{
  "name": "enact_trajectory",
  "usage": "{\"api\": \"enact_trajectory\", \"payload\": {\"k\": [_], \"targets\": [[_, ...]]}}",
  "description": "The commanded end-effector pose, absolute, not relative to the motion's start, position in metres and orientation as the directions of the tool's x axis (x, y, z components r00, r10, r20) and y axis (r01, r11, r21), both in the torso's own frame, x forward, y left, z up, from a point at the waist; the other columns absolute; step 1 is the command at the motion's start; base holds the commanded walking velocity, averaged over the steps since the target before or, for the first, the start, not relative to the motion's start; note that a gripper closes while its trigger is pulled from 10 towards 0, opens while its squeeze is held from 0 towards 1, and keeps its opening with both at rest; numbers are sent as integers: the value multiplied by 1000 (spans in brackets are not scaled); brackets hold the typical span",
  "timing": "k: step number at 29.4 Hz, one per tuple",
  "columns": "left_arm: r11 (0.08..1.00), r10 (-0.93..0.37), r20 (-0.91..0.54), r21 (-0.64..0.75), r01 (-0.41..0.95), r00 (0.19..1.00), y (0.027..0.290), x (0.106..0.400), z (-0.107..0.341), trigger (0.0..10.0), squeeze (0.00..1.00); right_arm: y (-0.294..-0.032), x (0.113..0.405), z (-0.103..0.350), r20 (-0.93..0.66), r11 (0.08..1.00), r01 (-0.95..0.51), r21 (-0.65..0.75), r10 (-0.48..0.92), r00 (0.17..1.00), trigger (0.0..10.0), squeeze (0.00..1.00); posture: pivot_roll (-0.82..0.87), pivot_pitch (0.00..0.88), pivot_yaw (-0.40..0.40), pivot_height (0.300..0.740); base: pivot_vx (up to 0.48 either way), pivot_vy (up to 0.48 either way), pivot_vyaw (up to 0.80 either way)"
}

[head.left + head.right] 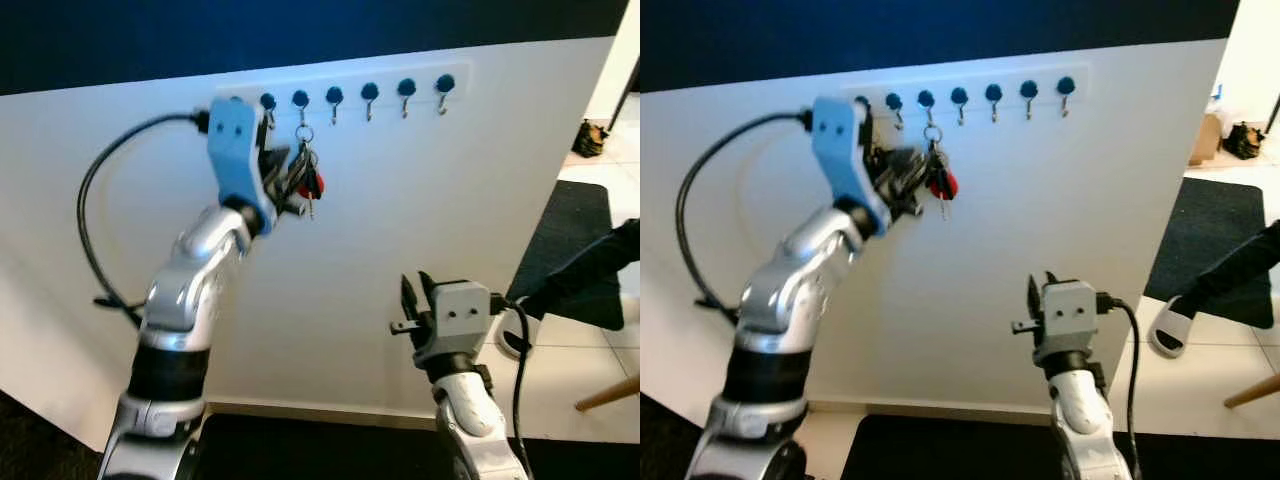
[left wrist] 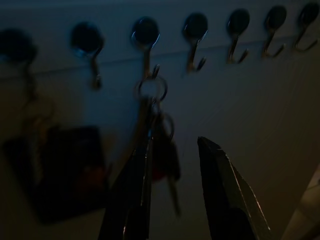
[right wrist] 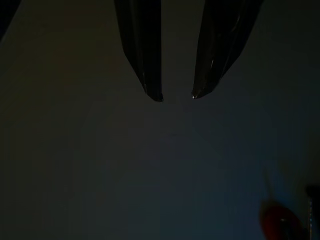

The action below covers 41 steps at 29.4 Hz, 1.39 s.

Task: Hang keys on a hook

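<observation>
- Keys (image 1: 306,172) hang from a hook (image 1: 301,104) in a row on the white wall (image 1: 420,220).
- Left gripper (image 2: 172,150), fingers apart, holds nothing beside them.
- Right gripper (image 3: 177,96) hangs low, slightly parted, empty.
- Black mat (image 1: 575,240), tiled floor.

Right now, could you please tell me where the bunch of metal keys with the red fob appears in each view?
Left eye view: metal keys upper centre, hanging from a blue-capped metal hook.
Right eye view: upper centre-left, same hook.
Left wrist view: centre, under that hook.
Right wrist view: very dark; a dim red blob, perhaps the fob.
Shared landmark: the hook.
</observation>
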<state>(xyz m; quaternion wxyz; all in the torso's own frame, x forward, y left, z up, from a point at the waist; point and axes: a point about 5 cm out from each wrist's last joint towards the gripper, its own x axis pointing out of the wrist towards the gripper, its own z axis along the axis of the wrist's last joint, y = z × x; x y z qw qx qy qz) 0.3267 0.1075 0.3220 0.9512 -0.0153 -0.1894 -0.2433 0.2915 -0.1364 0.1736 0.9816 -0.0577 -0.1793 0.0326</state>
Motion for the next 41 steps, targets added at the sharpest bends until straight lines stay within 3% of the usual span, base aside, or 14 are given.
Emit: {"api": "enact_trajectory", "payload": {"k": [1, 15, 20, 26, 33, 41], "targets": [[880, -468, 345, 97, 464, 814, 111, 316, 313, 10000, 0, -132, 290, 175, 349, 990, -60, -126, 101, 932, 10000, 0, 26, 183, 147, 740, 0, 0, 0], [904, -422, 216, 169, 392, 880, 117, 294, 257, 10000, 0, -135, 289, 170, 334, 989, -60, -133, 102, 937, 10000, 0, 32, 178, 144, 740, 0, 0, 0], [970, -219, 143, 141, 199, 965, 137, 297, 222, 10000, 0, -139, 281, 162, 306, 988, -62, -140, 103, 946, 10000, 0, 16, 176, 146, 740, 0, 0, 0], [986, -106, 94, 143, 92, 990, 150, 292, 196, 10000, 0, -142, 275, 156, 287, 987, -61, -148, 102, 952, 10000, 0, 7, 170, 143, 740, 0, 0, 0], [993, -63, -3, 104, 63, 998, 154, 279, 159, 10000, 0, -151, 268, 141, 235, 989, -55, -137, 86, 968, 10000, 0, -4, 154, 134, 740, 0, 0, 0], [993, -53, -13, 108, 54, 998, 152, 280, 151, 10000, 0, -153, 266, 136, 218, 991, -52, -125, 78, 973, 10000, 0, -11, 149, 132, 740, 0, 0, 0]]}}
